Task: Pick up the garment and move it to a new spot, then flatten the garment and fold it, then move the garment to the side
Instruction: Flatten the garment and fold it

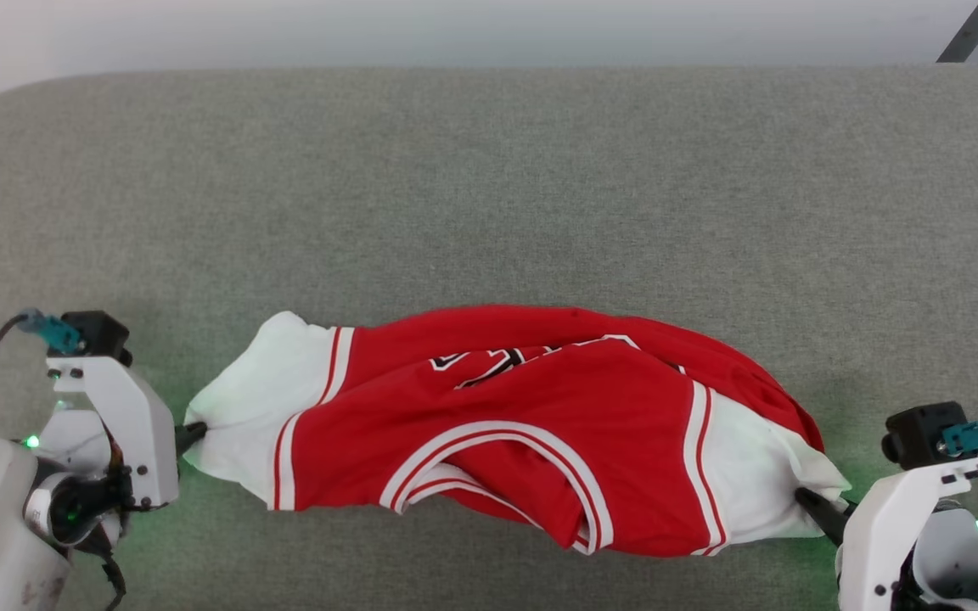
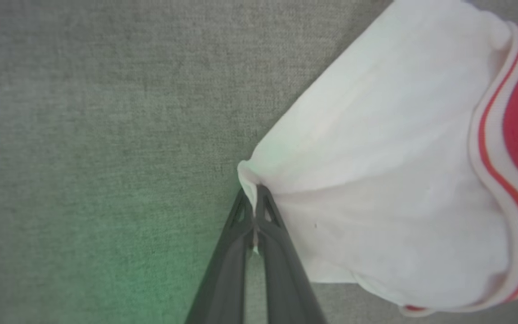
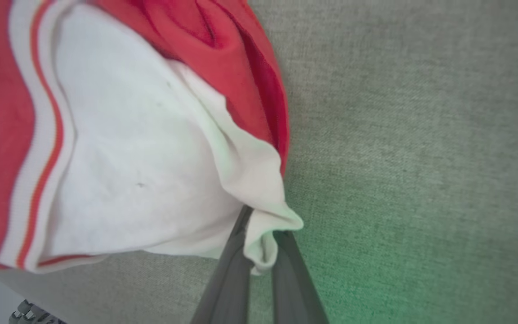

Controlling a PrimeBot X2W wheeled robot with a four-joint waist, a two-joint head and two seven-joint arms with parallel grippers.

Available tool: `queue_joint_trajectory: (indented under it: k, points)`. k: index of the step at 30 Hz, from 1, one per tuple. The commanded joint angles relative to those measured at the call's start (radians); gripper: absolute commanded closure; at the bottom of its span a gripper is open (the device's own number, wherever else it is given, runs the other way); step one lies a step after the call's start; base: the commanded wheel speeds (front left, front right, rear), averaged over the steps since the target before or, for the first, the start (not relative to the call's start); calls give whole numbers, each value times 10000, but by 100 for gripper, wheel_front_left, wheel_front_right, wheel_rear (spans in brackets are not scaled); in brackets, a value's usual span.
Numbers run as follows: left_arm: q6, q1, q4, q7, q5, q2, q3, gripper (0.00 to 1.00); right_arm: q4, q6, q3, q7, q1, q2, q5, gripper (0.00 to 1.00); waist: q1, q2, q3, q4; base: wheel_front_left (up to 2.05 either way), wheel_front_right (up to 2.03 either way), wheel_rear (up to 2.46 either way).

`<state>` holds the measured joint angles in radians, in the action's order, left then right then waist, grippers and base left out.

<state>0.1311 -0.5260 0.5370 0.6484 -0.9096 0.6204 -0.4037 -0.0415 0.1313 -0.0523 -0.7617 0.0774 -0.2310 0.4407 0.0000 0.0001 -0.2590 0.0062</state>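
- just one red-and-white jersey (image 1: pixel 506 441), bunched up lower middle of the frame on the grey fabric surface (image 1: pixel 489 187)
- two arms, down low in the bottom corners
- left end effector (image 1: pixel 193 431) pinched tight on the left white sleeve (image 1: pixel 243 407)
- right end effector (image 1: pixel 805 497) clamped on the right white sleeve (image 1: pixel 761 475)

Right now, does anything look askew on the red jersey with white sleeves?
Yes. The red jersey with white sleeves lies bunched, not flat: its black lettering is buckled into a fold. The left gripper and right gripper each pinch a sleeve edge.

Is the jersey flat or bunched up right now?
Bunched. The jersey lies crumpled on the surface, its body folded over itself and lettering creased. The left gripper and right gripper are shut on its white sleeves.
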Motion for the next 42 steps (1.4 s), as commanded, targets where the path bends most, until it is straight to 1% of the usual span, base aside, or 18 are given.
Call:
queue_joint_trajectory:
  k: [1,6,11,15,19,24,29,33,37,42]
  points:
    - [-9,17,-43,97,-81,-188,-134,100,-69,-10,127,-157,98,21,122,100,0,-1,54,0,0,0,0]
    - [-174,-166,-537,455,-115,117,-61,100,-645,-9,373,-507,387,-5,569,100,0,-1,281,16,0,0,0]
    - [-391,-531,-1356,960,-209,278,-16,100,-1066,-9,570,-767,985,-230,866,100,0,-1,565,85,0,0,0]
    - [-556,-960,-2058,1368,-167,378,-47,100,-1195,-9,542,-868,1640,-358,1181,100,0,-1,806,147,0,0,0]
    - [-616,-1422,-2567,1687,-50,432,-129,100,-1097,-9,385,-708,2398,-483,1393,100,0,-1,1004,204,0,0,0]
    - [-576,-2169,-2868,1832,151,457,-189,100,-656,-9,475,-264,3427,-373,1554,100,0,-1,1189,282,0,0,0]
    - [-425,-2987,-2885,1641,441,377,-269,100,-40,-9,671,546,4493,-336,1214,100,0,-1,1275,339,0,0,0]
    - [-314,-3485,-2637,1422,663,284,-381,100,781,-9,694,1141,5174,-346,771,100,0,-1,1302,350,0,0,0]
    - [-212,-3632,-2243,1163,761,154,-543,100,1632,-9,461,1429,5523,-397,541,100,0,-1,1275,366,0,0,0]
    - [-84,-3328,-1700,751,639,-60,-814,100,2501,-9,-65,1786,5604,-613,449,100,0,-1,1185,391,0,0,0]
